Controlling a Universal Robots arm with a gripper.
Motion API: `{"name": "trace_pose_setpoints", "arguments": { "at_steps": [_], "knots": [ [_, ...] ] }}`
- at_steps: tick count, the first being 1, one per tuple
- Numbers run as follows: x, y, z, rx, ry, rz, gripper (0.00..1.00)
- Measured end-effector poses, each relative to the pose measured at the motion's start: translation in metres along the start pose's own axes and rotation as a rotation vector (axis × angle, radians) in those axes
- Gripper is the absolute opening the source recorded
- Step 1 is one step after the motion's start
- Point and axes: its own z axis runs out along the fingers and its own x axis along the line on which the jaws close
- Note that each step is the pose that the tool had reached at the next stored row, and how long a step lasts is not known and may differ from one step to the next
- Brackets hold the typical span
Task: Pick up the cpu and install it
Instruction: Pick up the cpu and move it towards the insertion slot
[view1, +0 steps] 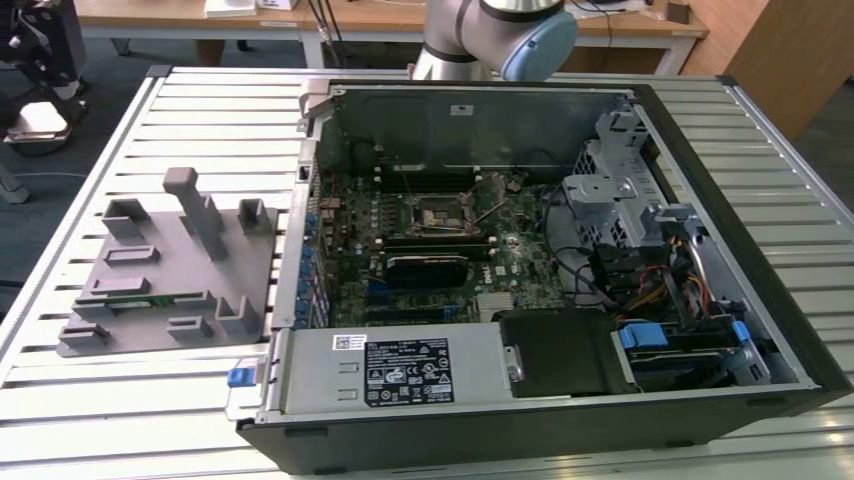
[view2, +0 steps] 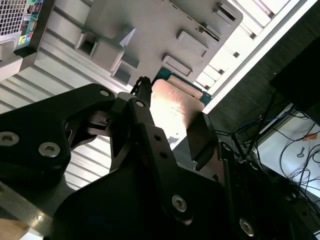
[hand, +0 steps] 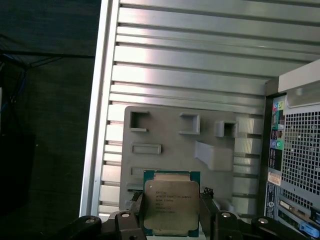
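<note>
In the first wrist view the cpu (hand: 171, 205), a flat square chip with a silvery top plate and a green rim, sits between my two black fingers (hand: 137, 210). My gripper (hand: 171, 212) is shut on it by two opposite edges. The cpu hangs in the air above the grey tray (hand: 165, 150). The second wrist view shows the cpu (view2: 175, 105) from the other side, shiny and clamped in the gripper (view2: 172, 120), with the tray (view2: 150, 25) beyond. In the exterior view the black square socket (view1: 445, 213) lies on the motherboard inside the open computer case (view1: 694, 250).
The grey tray (view1: 174, 260) with raised holders lies on the slatted metal table (view1: 120, 400), at the exterior view's left of the case; a narrow green memory stick (view1: 134, 297) rests in it. The arm's base (view1: 494, 40) stands behind the case. Cables and drive bays crowd the case's right side.
</note>
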Motion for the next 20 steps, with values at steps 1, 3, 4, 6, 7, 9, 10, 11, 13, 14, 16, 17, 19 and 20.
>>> {"name": "trace_pose_setpoints", "arguments": {
  "at_steps": [1,3,4,6,7,9,10,11,13,14,16,17,19,20],
  "knots": [
    [-0.0008,-0.0001,0.0,0.0,0.0,0.0,0.53],
    [-0.0022,-0.0001,0.0,0.0,-0.0001,0.0,0.53],
    [-0.0029,-0.0002,0.0001,0.0,-0.0001,0.0,0.53],
    [-0.0042,-0.0003,0.0,0.0,0.0,0.0,0.53],
    [-0.0047,-0.0003,0.0,0.0001,0.0,0.0,0.53],
    [-0.0058,-0.0004,0.0,0.0001,0.0,0.0,0.53],
    [-0.0062,-0.0004,0.0,0.0,0.0,0.0,0.53],
    [-0.0067,-0.0004,0.0,0.0,0.0,0.0,0.53],
    [-0.0078,-0.0004,0.0,0.0,0.0,0.0,0.53],
    [-0.0084,-0.0005,0.0,0.0,0.0,0.0,0.53],
    [-0.0099,-0.0006,0.0,0.0,0.0,0.0,0.53],
    [-0.0109,-0.0006,0.0,0.0,0.0,0.0,0.53],
    [-0.013,-0.0007,0.0001,0.0,0.0,0.0,0.53],
    [-0.0139,-0.0008,0.0001,0.0,0.0,0.0,0.53]
  ]
}}
